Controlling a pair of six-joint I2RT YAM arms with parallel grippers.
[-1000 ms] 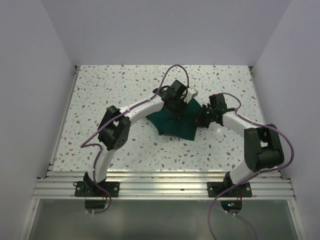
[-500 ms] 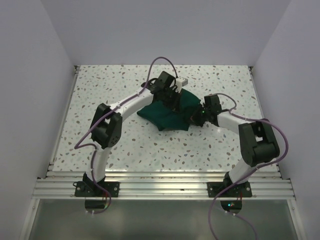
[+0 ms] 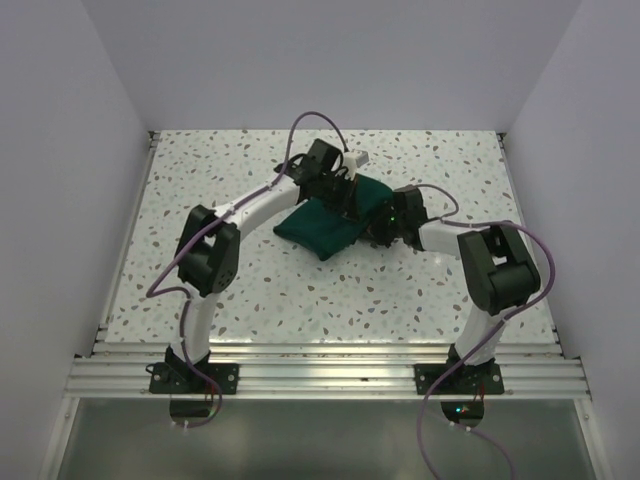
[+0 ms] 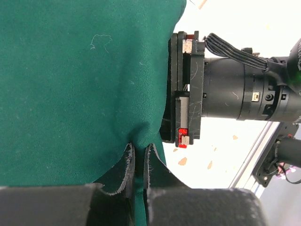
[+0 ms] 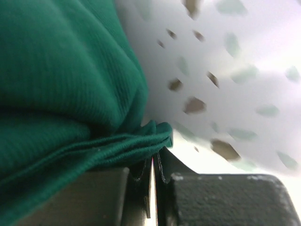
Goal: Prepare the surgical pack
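2 sets of jaws, left and right, each clamp a fold of the surgical pack; it looks soft, light and floppy, best gripped at bunched edges.

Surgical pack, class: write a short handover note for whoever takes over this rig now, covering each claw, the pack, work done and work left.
Left claw: shut, pinching a fold of the surgical pack.
Right claw: shut on the pack's right edge.
Pack: a bunched green bundle on the table, between both claws.
Done: drape gathered in, partly folded.
Left: probably tidy the fold, then release both claws.
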